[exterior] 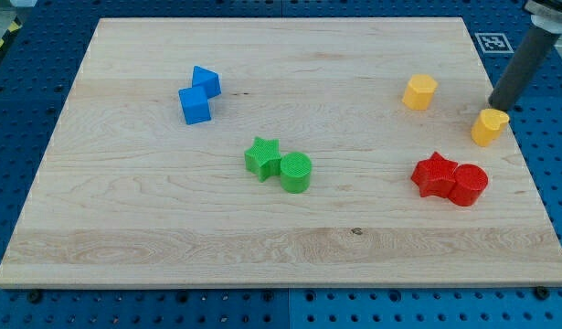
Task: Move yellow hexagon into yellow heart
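The yellow hexagon [419, 92] stands on the wooden board [171, 210] at the view's upper right. The yellow heart [489, 126] stands to its right and a little lower, near the board's right edge. The two are apart by about one block's width. My tip [495, 107] comes down from the view's top right and sits just above the heart, touching or nearly touching its upper edge. It is well to the right of the hexagon.
A red star [433, 174] and a red cylinder [468, 185] touch each other below the heart. A green star [261, 156] and a green cylinder [296, 172] sit at the middle. Two blue blocks [199, 94] sit at the upper left.
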Robot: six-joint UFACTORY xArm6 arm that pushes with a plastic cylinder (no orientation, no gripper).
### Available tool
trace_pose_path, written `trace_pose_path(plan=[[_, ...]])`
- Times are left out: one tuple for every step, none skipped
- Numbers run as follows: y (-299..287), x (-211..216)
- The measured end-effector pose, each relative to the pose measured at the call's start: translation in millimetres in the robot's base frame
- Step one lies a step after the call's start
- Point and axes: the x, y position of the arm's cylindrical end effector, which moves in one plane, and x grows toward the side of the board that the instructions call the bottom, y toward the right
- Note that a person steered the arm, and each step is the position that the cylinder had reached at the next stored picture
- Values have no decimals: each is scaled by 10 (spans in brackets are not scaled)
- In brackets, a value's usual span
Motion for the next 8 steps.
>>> trace_pose_path(plan=[[-97,-496],[-740,-1032],[-1559,-1299],[-2124,-1273],[-2373,-1147],[-2374,-957],[-2316,-783],[-2279,-763]])
